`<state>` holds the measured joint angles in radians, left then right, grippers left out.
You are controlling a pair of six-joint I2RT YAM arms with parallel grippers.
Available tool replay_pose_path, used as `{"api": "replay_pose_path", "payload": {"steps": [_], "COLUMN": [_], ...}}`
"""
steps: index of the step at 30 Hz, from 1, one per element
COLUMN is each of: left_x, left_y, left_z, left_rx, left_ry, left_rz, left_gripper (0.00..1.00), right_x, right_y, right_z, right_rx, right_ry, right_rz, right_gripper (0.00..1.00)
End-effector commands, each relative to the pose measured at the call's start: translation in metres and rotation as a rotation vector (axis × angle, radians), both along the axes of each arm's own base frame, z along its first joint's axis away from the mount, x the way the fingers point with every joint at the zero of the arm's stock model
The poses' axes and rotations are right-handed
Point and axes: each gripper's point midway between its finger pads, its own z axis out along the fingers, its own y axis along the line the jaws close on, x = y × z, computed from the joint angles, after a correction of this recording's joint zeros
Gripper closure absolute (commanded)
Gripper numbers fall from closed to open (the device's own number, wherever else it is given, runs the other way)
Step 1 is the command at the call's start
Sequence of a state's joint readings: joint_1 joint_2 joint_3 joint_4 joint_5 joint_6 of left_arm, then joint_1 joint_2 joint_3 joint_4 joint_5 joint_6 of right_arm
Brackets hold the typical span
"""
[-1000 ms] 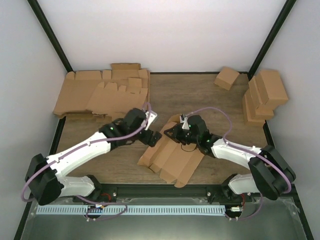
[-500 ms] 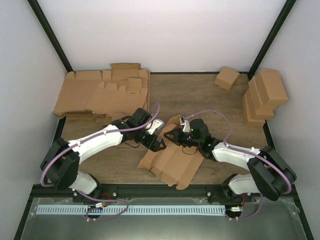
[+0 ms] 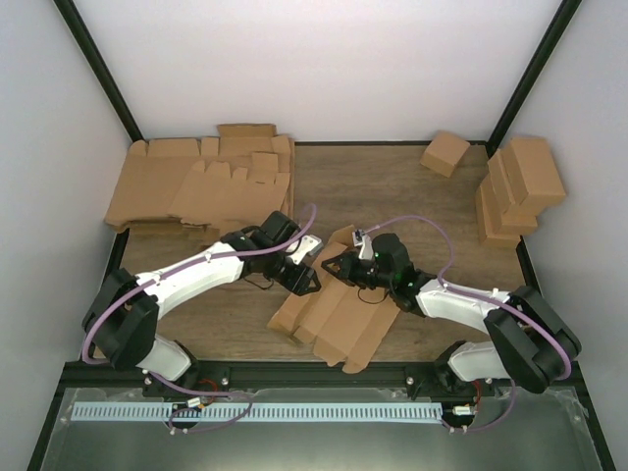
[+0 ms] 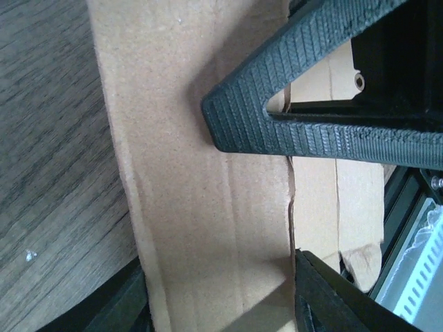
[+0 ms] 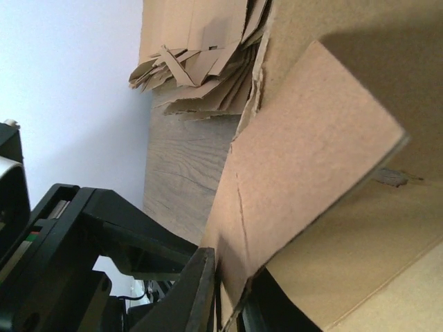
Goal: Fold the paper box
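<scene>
The paper box point(image 3: 339, 314) lies as a flat brown blank on the wooden table, in front of both arms. One flap point(image 5: 304, 173) at its far left corner is lifted. My right gripper point(image 3: 340, 265) is shut on that flap's edge, which is pinched between its fingers point(image 5: 201, 290). My left gripper point(image 3: 306, 278) meets it from the left. In the left wrist view a cardboard strip point(image 4: 208, 207) fills the gap between my left gripper's point(image 4: 218, 304) jaws, which stand partly open on either side of it. The right gripper's ribbed finger point(image 4: 311, 128) sits just beyond.
A pile of flat cardboard blanks point(image 3: 206, 182) covers the back left of the table and also shows in the right wrist view as a pile point(image 5: 201, 62). Folded boxes point(image 3: 520, 186) are stacked at the back right, with one small box point(image 3: 444, 153) beside them.
My left gripper has moved down onto the lifted flap and its jaws have narrowed around it. The right gripper has kept its hold almost in place.
</scene>
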<state>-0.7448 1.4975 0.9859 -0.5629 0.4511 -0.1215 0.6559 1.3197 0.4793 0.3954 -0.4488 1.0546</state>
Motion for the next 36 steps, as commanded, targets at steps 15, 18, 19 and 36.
{"api": "replay_pose_path", "payload": {"steps": [15,18,19,36], "left_x": [0.014,0.015,0.016,0.013], "left_y": [0.015,0.018,0.019,0.021], "left_z": [0.008,0.007,0.006,0.006], "left_rx": [0.137,0.164,0.172,0.35], "left_ry": [-0.079,-0.087,-0.088,-0.163], "left_rz": [-0.003,-0.008,-0.011,-0.056], "left_gripper": [0.55,0.56,0.57,0.6], "right_x": [0.02,0.022,0.023,0.059], "right_y": [-0.03,-0.042,-0.046,-0.025], "right_z": [0.015,0.02,0.02,0.012], "right_rx": [-0.217,-0.266,-0.288,-0.474], "right_ry": [-0.159,-0.2,-0.211,-0.243], "right_rz": [-0.088,-0.104,-0.105,0.061], "right_gripper": [0.71,0.52,0.48,0.74]}}
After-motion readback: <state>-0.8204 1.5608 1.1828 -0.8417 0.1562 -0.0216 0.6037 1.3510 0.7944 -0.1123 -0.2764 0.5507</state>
